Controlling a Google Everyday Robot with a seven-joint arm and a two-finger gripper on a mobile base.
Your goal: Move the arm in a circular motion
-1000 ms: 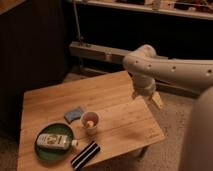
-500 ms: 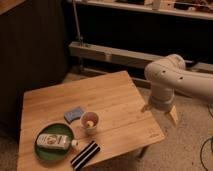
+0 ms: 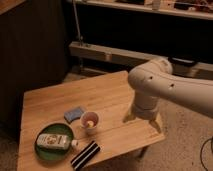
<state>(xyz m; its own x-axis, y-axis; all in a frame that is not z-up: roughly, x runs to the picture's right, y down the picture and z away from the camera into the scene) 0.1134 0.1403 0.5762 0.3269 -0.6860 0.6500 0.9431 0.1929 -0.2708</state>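
Observation:
The arm (image 3: 167, 87) is a thick off-white tube that comes in from the right edge and bends at a rounded joint (image 3: 149, 80) with small dark screw holes. From the joint a short segment points down over the right part of the wooden table (image 3: 107, 90). The gripper (image 3: 143, 119) is the pale yellowish tip at the bottom of that segment, well above the table top near its right edge. It holds nothing that I can see. It is to the right of the cup and apart from it.
On the table's front left are a blue sponge (image 3: 75, 114), a small cup (image 3: 90, 120), a green plate (image 3: 44, 151) with a white bottle (image 3: 52, 141) and a black striped bar (image 3: 86, 154). A long pale rail (image 3: 110, 54) runs behind. A dark cabinet (image 3: 30, 50) stands at the left.
The arm swung from over the table's back right out past the right edge. It has now come back left, over the table's right part.

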